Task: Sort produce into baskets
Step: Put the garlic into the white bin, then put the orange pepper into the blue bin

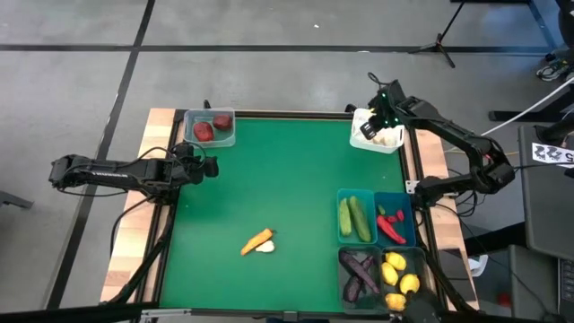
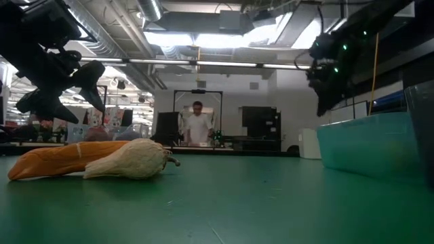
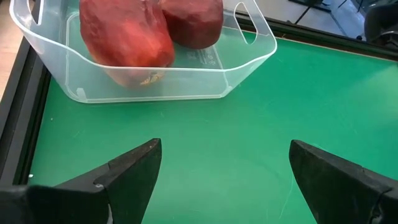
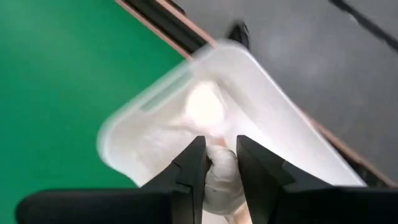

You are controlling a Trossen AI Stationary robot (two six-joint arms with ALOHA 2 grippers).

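My right gripper [image 4: 222,163] is over the white basket [image 4: 155,130] at the table's far right corner [image 1: 381,139], shut on a white garlic [image 4: 222,177]. Another pale piece [image 4: 204,106] lies inside that basket. My left gripper [image 3: 224,168] stands open at the far left [image 1: 208,166], just short of the clear basket [image 3: 261,37], which holds two dark red round fruits [image 3: 124,31]. An orange carrot [image 1: 257,240] and a white garlic [image 1: 267,248] lie together on the green mat, also seen in the low view as the carrot [image 2: 61,159] and garlic [image 2: 132,163]. My right gripper pinches the garlic's two sides [image 4: 214,163] between its two fingers [image 4: 193,163]. The fingers slant downward from the table's right side. The garlic is lifted clear, above the white basket's opening.
At the near right stand four baskets side by side: cucumbers [image 1: 354,217], red peppers [image 1: 392,224], eggplants [image 1: 359,274] and lemons [image 1: 399,276]. The middle of the green mat [image 1: 287,179] is bare. A person [image 2: 198,125] stands in the room beyond the table.
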